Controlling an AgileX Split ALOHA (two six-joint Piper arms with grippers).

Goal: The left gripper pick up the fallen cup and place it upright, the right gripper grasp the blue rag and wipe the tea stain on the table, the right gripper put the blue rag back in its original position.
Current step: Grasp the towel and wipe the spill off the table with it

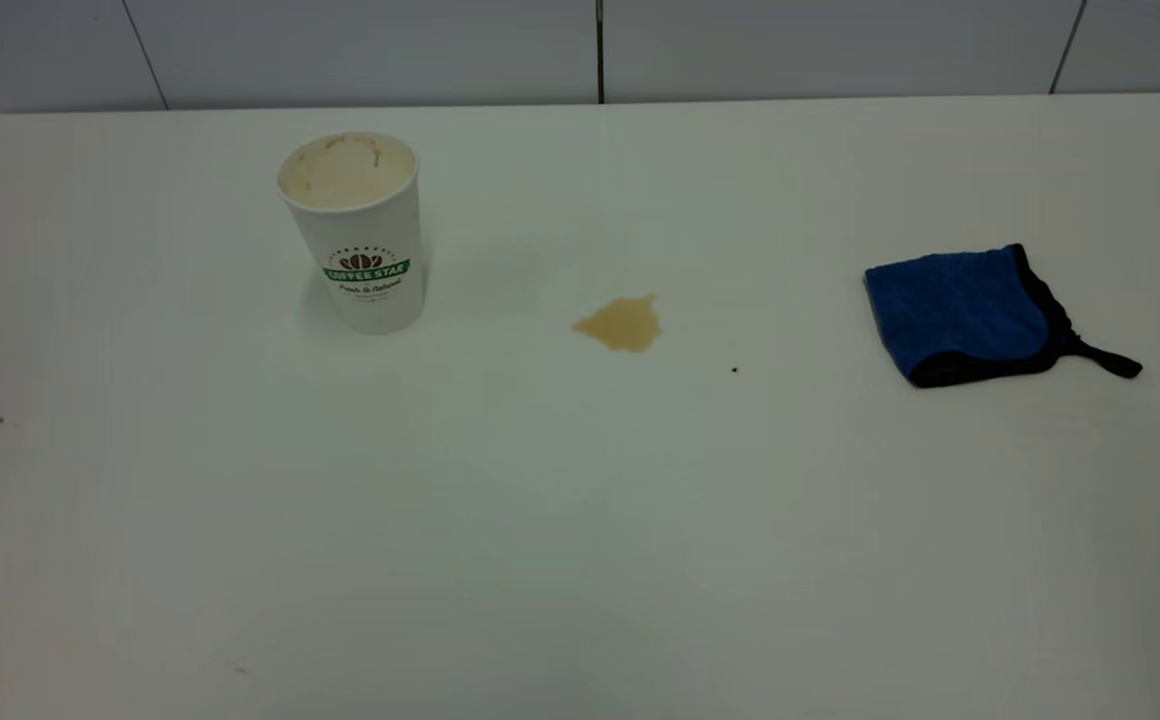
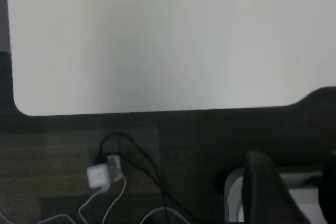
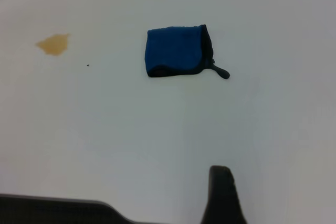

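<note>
White paper cup with the green coffee logo (image 1: pixel 355 232) is standing upright on the white table (image 1: pixel 540 520), rim stained brown inside, so the cup step reads as done. The tan tea stain (image 1: pixel 620 324) is sitting near the table's middle, unwiped, between the cup and the folded blue rag with black trim (image 1: pixel 970 315), which is lying flat well to the right with its black loop pointing away from the stain. So the wipe step is what is coming up, not yet begun. Neither arm is showing in the exterior view. Left gripper (image 2: pixel 273 192) is hanging off the table edge over the floor and cables, only one dark finger in sight, but it is partly open. Right gripper (image 3: pixel 223 195) is looking down at the rag and stain from well back; one fingertip showing, state cannot tell. Next move likely calls for the right arm dropping onto the rag with fingers spread and pinching the top fold, clear of the loop.
</note>
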